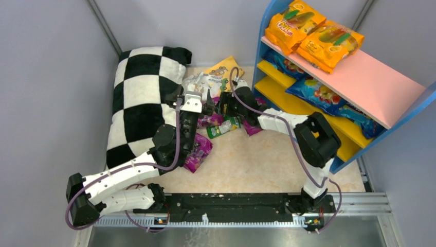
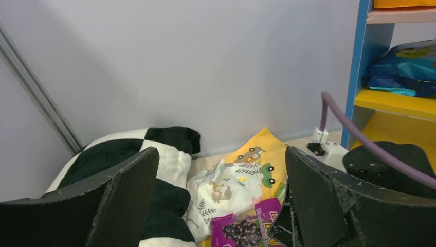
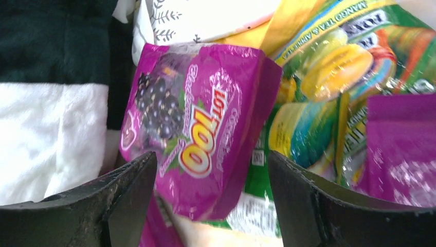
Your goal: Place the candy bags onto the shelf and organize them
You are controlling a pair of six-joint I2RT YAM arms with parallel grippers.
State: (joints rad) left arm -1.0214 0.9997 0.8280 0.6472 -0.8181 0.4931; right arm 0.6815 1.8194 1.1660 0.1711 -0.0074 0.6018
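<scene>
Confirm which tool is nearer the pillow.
Left. The left tool is just off the right edge of the pillow. The right tool is farther right, over the loose bags.

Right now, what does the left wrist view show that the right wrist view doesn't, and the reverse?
Only the left wrist view: the shelf with a blue candy bag on a yellow board, the back wall, and the right arm with its purple cable.

Only the right wrist view, clearly: a green candy bag and a second purple bag.

Both: the checkered pillow, the white printed cloth and a purple candy bag. The left end effector and right end effector are each open.
</scene>
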